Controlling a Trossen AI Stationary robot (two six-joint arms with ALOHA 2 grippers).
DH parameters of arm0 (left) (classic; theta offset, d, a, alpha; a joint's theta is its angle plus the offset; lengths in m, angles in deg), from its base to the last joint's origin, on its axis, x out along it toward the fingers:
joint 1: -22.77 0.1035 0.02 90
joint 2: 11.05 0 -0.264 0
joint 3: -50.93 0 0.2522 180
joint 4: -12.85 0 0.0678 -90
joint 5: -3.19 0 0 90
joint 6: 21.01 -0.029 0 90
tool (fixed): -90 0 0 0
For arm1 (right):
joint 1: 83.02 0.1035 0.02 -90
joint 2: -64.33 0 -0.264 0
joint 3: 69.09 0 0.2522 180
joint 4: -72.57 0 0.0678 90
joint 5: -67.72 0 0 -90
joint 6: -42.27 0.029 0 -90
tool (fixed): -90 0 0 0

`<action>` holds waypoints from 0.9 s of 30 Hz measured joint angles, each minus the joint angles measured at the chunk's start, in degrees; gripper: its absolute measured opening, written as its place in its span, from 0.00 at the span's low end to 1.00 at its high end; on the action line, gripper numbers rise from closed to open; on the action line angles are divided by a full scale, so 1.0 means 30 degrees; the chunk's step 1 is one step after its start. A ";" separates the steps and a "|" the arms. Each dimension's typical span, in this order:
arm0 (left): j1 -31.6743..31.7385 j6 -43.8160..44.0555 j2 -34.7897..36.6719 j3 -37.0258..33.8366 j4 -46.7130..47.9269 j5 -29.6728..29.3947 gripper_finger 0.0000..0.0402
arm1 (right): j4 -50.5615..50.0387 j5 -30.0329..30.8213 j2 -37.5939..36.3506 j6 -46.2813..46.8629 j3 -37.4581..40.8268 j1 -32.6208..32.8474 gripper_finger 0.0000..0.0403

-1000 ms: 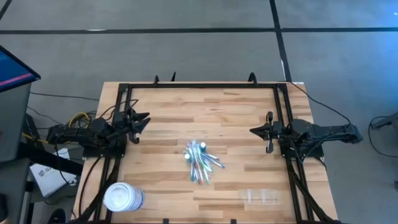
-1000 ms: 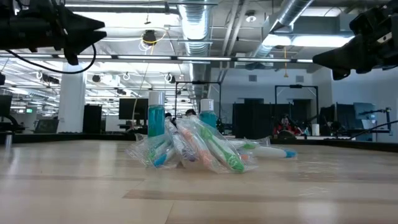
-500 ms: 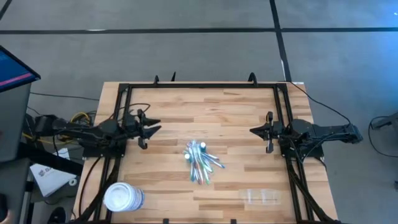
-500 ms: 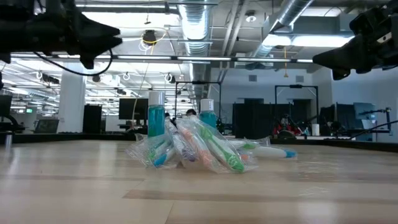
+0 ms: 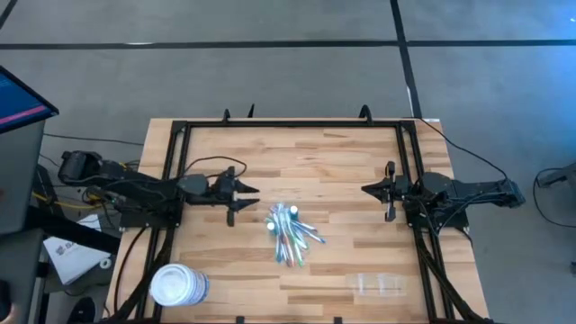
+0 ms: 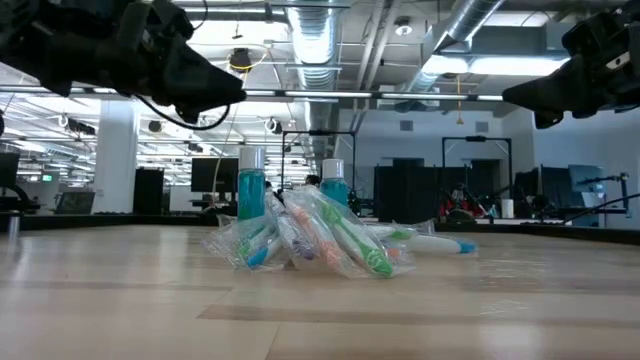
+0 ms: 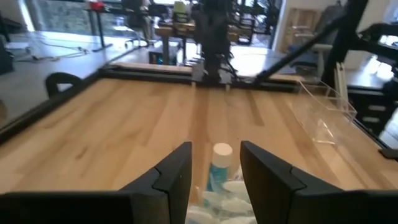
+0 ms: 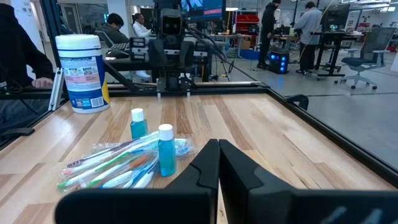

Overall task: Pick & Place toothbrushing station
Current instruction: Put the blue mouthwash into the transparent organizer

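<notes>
The toothbrushing station, a see-through plastic holder [image 5: 378, 284], lies flat on the table near its front right; it also shows in the left wrist view [image 7: 320, 113]. A pile of bagged toothbrushes and small blue bottles [image 5: 290, 233] lies at the table's middle. My left gripper [image 5: 243, 200] is open and empty, in the air just left of the pile; its fingers [image 7: 177, 177] frame a blue bottle [image 7: 219, 165] without touching it. My right gripper [image 5: 371, 189] is shut and empty at the table's right side, above the table [image 8: 217, 165].
A large white round tub [image 5: 178, 286] stands at the front left corner and shows in the right wrist view [image 8: 81, 71]. A black frame [image 5: 288, 124] runs along the table's far and side edges. People sit and stand in the room beyond the table.
My left gripper has gone from the table's left edge toward the right, up to the pile of toothbrushes, with its arm stretching out. The pile, the holder and my right gripper have stayed where they were.
</notes>
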 joint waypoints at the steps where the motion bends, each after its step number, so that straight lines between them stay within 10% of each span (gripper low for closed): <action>1: 0.0000 -0.0005 -0.0411 0.0074 -0.0213 0.0223 0.33 | 0.0000 0.0000 0.0007 0.0000 0.0000 0.0000 0.00; 27: -0.1432 -0.0450 -0.6360 0.0304 -0.4368 0.2627 0.33 | 0.0022 0.0007 0.0007 0.0000 0.0000 0.0000 0.00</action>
